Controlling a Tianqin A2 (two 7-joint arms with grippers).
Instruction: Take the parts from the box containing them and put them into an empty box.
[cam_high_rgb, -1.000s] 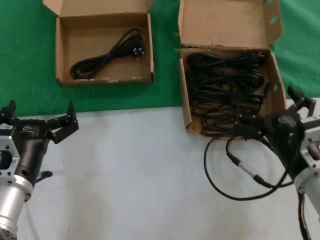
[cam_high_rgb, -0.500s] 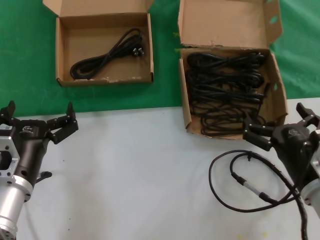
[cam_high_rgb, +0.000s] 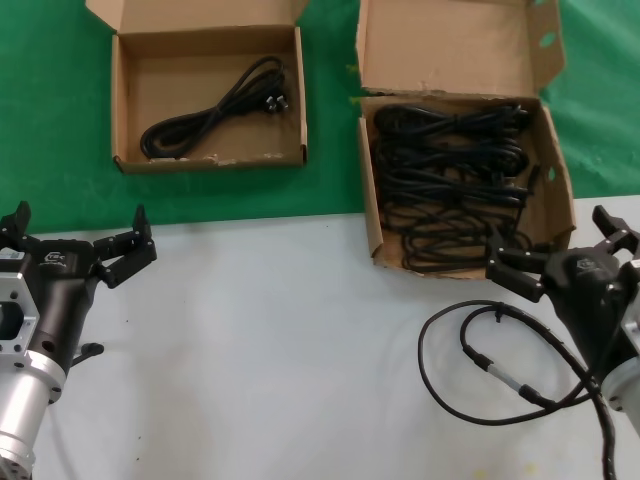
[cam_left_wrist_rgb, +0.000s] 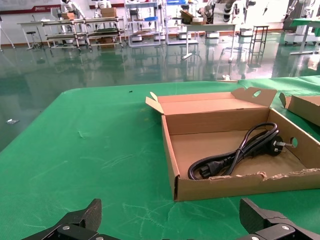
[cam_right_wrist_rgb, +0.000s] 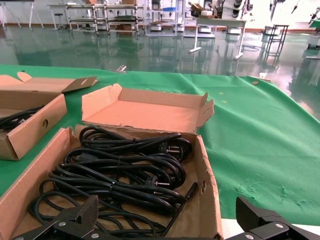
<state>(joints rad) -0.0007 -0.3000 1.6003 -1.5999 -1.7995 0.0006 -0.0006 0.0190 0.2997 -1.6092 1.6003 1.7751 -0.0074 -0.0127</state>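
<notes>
1. Shallow squarish cardboard box (cam_high_rgb: 208, 95) on the green cloth (cam_high_rgb: 50, 120) holds one bundled power cable (cam_high_rgb: 215, 108) (plug end visible in the left wrist view).
2. Deeper cardboard box (cam_high_rgb: 455, 180), lid folded back, is packed with looped power cables (cam_high_rgb: 450, 175); most of the transfer looks undone.
3. Right gripper (cam_high_rgb: 560, 250) hovers at that box's near rim, fingers spread, holding nothing.
4. Left gripper (cam_high_rgb: 78, 238) waits over the white tabletop (cam_high_rgb: 270, 350), well short of the shallow box, fingers apart, empty.
5. Thick robot cable (cam_high_rgb: 480, 350) loops loose on the tabletop.
</notes>
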